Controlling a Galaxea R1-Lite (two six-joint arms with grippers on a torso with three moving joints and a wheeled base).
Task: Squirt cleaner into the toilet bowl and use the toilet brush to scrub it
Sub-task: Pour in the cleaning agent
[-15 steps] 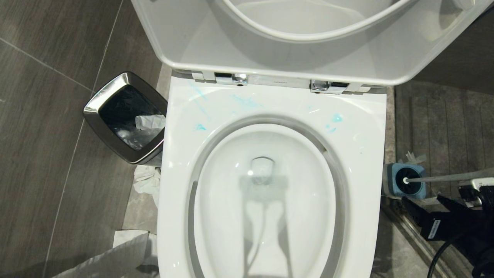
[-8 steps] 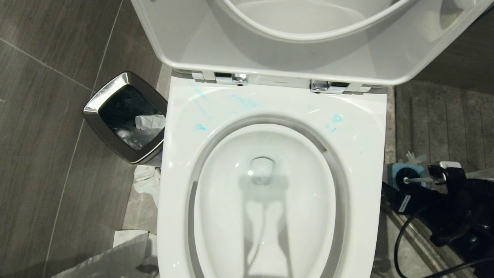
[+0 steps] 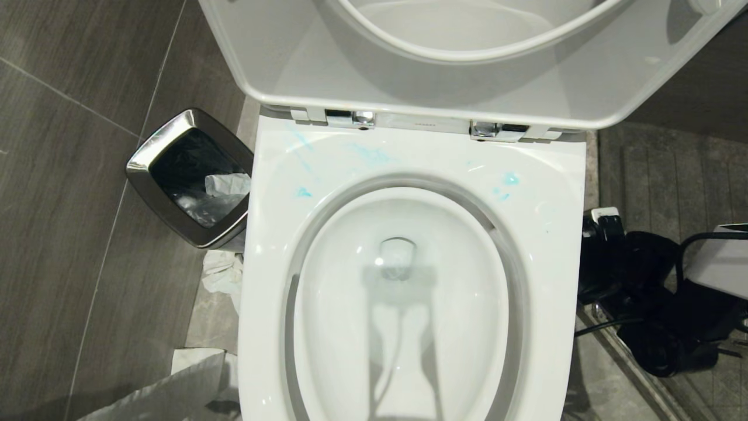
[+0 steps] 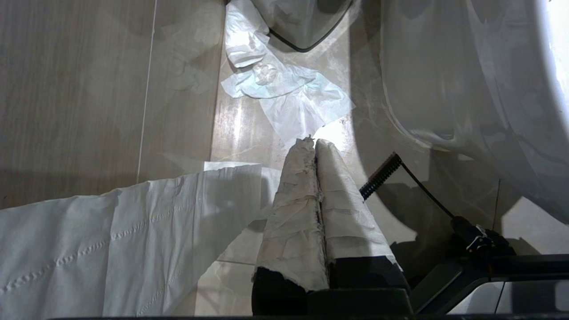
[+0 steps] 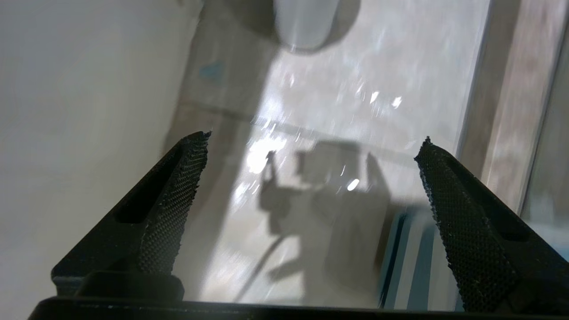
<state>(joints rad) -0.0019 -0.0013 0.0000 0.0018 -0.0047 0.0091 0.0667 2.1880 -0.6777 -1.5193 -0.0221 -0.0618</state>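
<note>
The toilet bowl [image 3: 403, 304] fills the head view, its seat and lid raised and turquoise smears on the back of its rim [image 3: 374, 155]. My right arm [image 3: 637, 280] hangs low on the floor beside the bowl's right side. The right gripper [image 5: 313, 140] is open, with only floor between its fingers. Next to it stand the bowl's white outer wall [image 5: 66, 133] and a blue-and-grey striped holder [image 5: 413, 266]. The toilet brush is hidden behind that arm. The cleaner is out of view. My left gripper [image 4: 311, 141] is shut and empty, its fingers wrapped in white tape, parked over the floor left of the bowl.
A chrome-rimmed black bin [image 3: 187, 175] stands left of the toilet. Crumpled tissue [image 3: 225, 275] lies by it and a large paper sheet [image 3: 175, 386] lies nearer. A black cable [image 3: 602, 327] trails from the right arm. A pale rounded object [image 5: 304, 22] sits on the floor ahead of the right gripper.
My right arm has swung in from the right edge toward the toilet's side and now covers the brush handle and its holder. The left arm has not moved.
</note>
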